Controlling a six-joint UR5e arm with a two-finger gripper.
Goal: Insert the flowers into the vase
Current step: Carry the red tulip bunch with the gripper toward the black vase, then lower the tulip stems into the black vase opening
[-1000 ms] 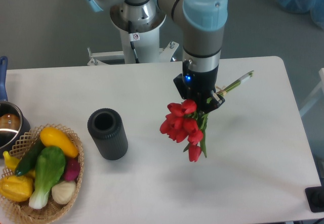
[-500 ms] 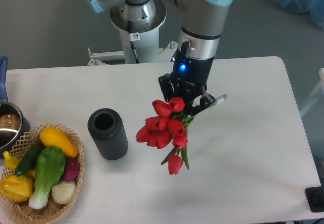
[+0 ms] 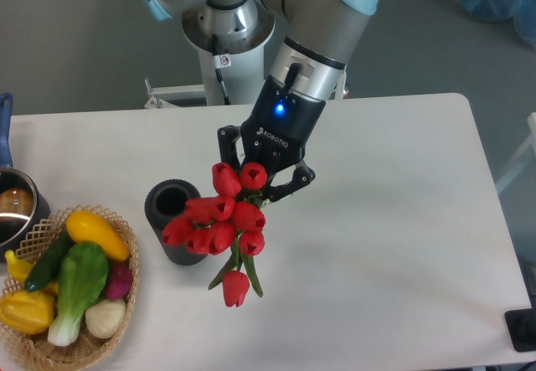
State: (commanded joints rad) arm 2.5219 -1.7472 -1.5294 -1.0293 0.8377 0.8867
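The flowers [image 3: 219, 220] are a bunch of red tulips with green stems, held in the air by my gripper [image 3: 261, 178], which is shut on their stems. The blooms hang toward the camera and partly cover the right side of the vase [image 3: 173, 220]. The vase is a dark ribbed cylinder standing upright on the white table [image 3: 394, 245], its round mouth open and empty. My gripper is just right of and above the vase. The lower ends of the stems are hidden behind the gripper.
A wicker basket [image 3: 38, 337] with yellow squash, a green vegetable and other vegetables sits at the front left. A metal pot [image 3: 12, 208] with a blue handle is at the left edge. The robot base [image 3: 226, 36] stands behind the table.
My gripper has swung left with the flowers, from right of centre to beside the vase, and it has tilted. The blooms now overlap the vase's right side.
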